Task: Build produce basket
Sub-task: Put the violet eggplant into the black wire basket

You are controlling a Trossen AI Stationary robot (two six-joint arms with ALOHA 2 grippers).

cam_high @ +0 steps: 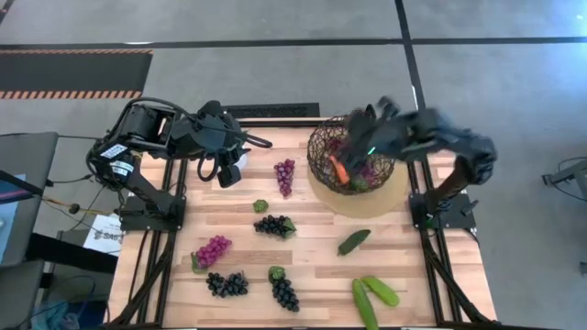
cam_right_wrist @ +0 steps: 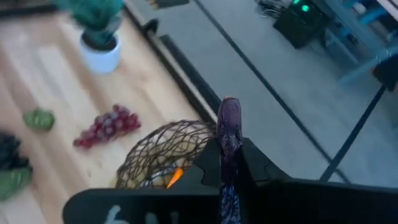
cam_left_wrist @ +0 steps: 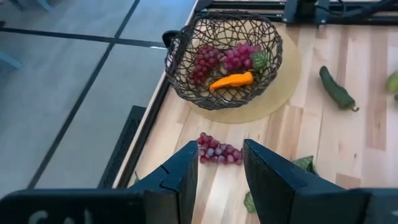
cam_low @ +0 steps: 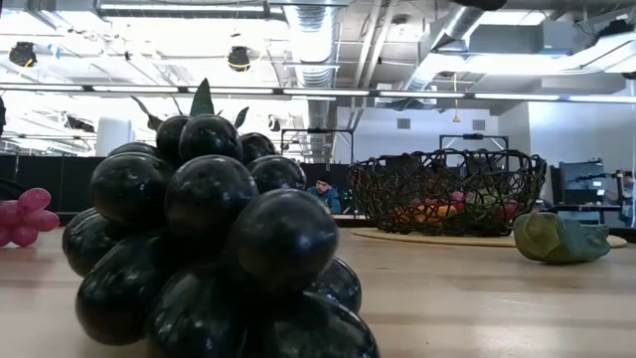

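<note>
Tan round mat (cam_high: 381,203) on table (cam_high: 312,275); blurred potted plant (cam_right_wrist: 99,31).

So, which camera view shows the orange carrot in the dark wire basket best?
The left wrist view: the orange carrot lies whole in the dark wire basket. The high view shows it partly under the right arm; the low and right wrist views catch only orange glimpses through the wires.

Left arm (cam_high: 170,128): black links, looped black cables, white labels near its base. Right arm (cam_high: 440,133): black links, small green indicator light.
</note>
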